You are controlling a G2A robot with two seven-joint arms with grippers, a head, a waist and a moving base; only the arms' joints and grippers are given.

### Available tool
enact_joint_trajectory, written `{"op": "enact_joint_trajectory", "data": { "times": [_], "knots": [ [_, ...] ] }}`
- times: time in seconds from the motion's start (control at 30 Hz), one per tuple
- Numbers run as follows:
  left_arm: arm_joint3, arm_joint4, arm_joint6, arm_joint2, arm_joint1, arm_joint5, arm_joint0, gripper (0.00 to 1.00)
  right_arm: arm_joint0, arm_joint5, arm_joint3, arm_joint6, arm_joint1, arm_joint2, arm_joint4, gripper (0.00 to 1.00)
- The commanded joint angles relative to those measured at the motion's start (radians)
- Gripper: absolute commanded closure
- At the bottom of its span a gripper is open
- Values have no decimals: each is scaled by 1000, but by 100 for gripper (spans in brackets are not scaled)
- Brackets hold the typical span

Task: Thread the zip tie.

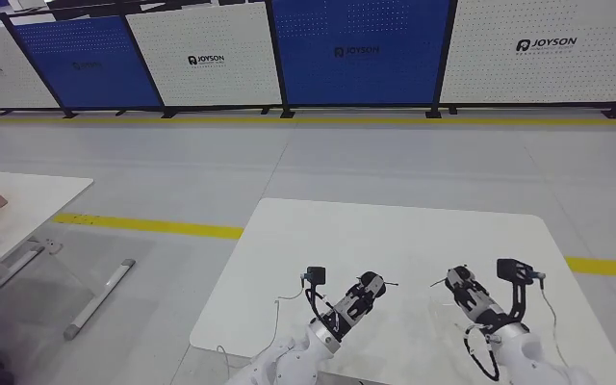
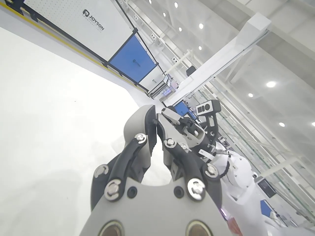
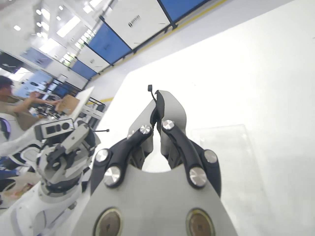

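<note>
My right gripper [image 3: 155, 99] is shut on a thin black zip tie [image 3: 150, 90], whose small square head sticks out past the fingertips. Above the white table [image 1: 385, 231], the right gripper [image 1: 450, 279] faces my left gripper [image 1: 373, 282] with a short gap between them. A thin black strip [image 3: 102, 130] pokes out of the left gripper [image 3: 91, 132] toward the right one. Up close, the left gripper [image 2: 156, 122] is shut, with a small black piece pinched at its tips. Just beyond it is the right gripper [image 2: 164, 111]. I cannot tell whether the two black pieces are one tie.
A clear plastic sheet [image 3: 221, 136] lies flat on the table beside the right gripper. Another white table [image 1: 29, 202] stands off to the left across the floor. Blue and white partition panels [image 1: 356, 48] line the back.
</note>
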Motion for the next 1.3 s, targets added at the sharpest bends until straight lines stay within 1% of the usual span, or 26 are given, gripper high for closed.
{"op": "enact_joint_trajectory", "data": {
  "times": [0.0, 0.03, 0.07, 0.37, 0.4, 0.47, 0.5, 0.53, 0.6, 0.67, 0.73, 0.77, 1.17, 1.23, 1.27],
  "knots": [
    [0, 0, 0, 0, 0, 0, 0, 100, -21, -64, 13, -38, -3, 8, 51, 100],
    [0, 0, 0, 0, 0, 0, 0, 100, -26, -99, 26, -28, -4, 7, 85, 100],
    [0, 0, 0, 0, 0, 0, 0, 100, -26, -111, 32, -15, -5, 5, 94, 100],
    [0, 0, 0, 0, 0, 0, 0, 100, -26, -111, 32, -15, -5, 5, 94, 100],
    [0, 0, 0, 0, 0, 0, 0, 100, -27, -121, 29, -25, -6, 3, 94, 100],
    [0, 0, 0, 0, 0, 0, 0, 100, -39, -153, 30, -111, -14, -2, 121, 100],
    [0, 0, 0, 0, 0, 0, 0, 100, -47, -183, 30, -156, -18, -13, 128, 100],
    [0, 0, 0, 0, 0, 0, 0, 100, -59, -218, 40, -226, -24, -26, 126, 100],
    [0, 0, 0, 0, 0, 0, 0, 100, -72, -263, 51, -344, -34, -49, 98, 100],
    [0, 0, 0, 0, 0, 0, 0, 100, -82, -296, 75, -470, -46, -84, 47, 100],
    [0, 0, 0, 0, 0, 0, 0, 100, -84, -330, 93, -514, -55, -120, 38, 100],
    [0, 0, 0, 0, 0, 0, 0, 100, -78, -342, 112, -524, -60, -134, 39, 100],
    [0, 0, 0, 0, 0, 0, 0, 100, -78, -342, 113, -518, -61, -135, 38, 100],
    [0, 0, 0, 0, 0, 0, 0, 100, -80, -358, 124, -532, -65, -138, 27, 100],
    [0, 0, 0, 0, 0, 0, 0, 100, -82, -377, 131, -538, -67, -141, 30, 100]
  ]
}}
